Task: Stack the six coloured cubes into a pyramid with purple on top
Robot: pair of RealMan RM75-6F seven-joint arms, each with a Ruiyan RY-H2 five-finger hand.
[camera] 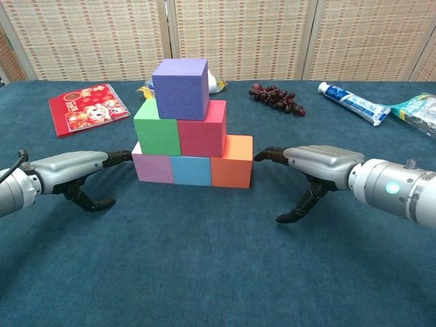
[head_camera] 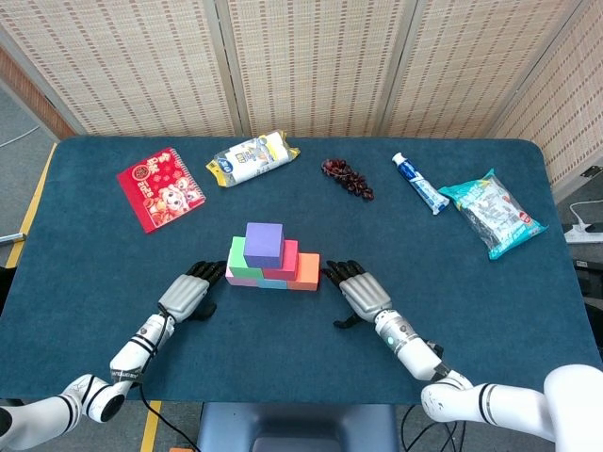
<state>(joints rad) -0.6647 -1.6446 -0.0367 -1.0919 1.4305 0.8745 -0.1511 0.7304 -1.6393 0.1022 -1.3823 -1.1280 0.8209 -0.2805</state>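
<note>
I have the pyramid built just ahead of my fingertips: pink cube (camera: 152, 167), blue cube (camera: 191, 170) and orange cube (camera: 231, 161) in the bottom row, green cube (camera: 156, 127) and red cube (camera: 201, 128) above, purple cube (camera: 180, 79) on top. My left hand (camera: 73, 167) lies low with its fingers (camera: 120, 157) apart and stretched out, tips at or just short of the pink cube's outer face; I cannot tell whether they touch. My right hand (camera: 315, 162) holds nothing either, its fingers (camera: 270, 154) spread and the thumb hanging down, tips just beside the orange cube. I judge the step to be squaring the base. I would press both sides inward together, gently and evenly, keeping the tips low so the upper rows are not nudged.
</note>
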